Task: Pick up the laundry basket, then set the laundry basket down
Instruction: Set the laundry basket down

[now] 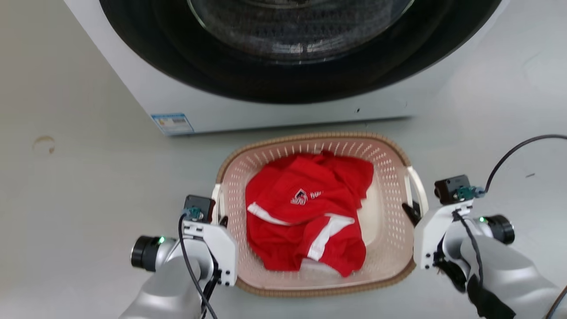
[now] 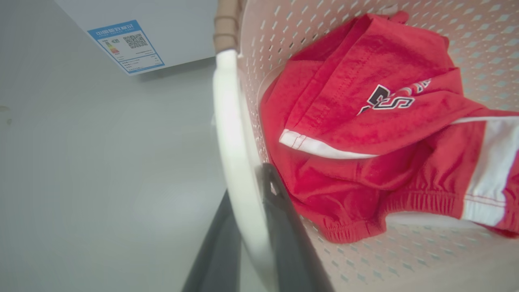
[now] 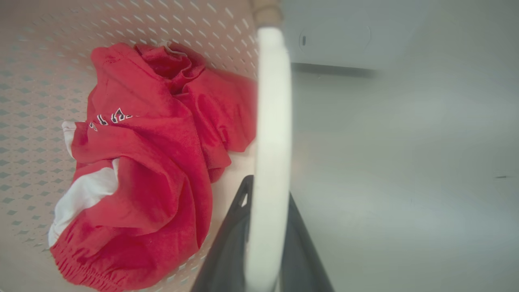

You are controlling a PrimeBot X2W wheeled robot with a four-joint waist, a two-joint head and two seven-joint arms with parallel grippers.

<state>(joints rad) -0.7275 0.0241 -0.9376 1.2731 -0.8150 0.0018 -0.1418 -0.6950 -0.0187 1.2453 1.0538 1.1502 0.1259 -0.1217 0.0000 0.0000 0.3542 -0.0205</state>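
Pink laundry basket (image 1: 390, 177) sits between the left hand (image 1: 220, 218) and right hand (image 1: 414, 210), each clamped on a white handle (image 1: 418, 184).

- Washer (image 1: 186, 106): the head view's top edge is cutting off its drum and upper body.
- Label (image 1: 172, 123) on the washer front: the print is showing too small to read.
- Laundry basket (image 1: 310, 135): a red garment (image 1: 305, 212) is covering most of its floor and hiding whatever is lying beneath.
- Left tool (image 2: 248, 194): the wrist view's bottom edge is cropping both dark fingers; the left handle (image 2: 233, 162) is blurring between them.
- Right tool (image 3: 267, 190): its fingers are being cropped the same way, with the right handle (image 3: 269, 121) blurring.
- Black cable (image 1: 514, 153): it is running off the head view's right edge.
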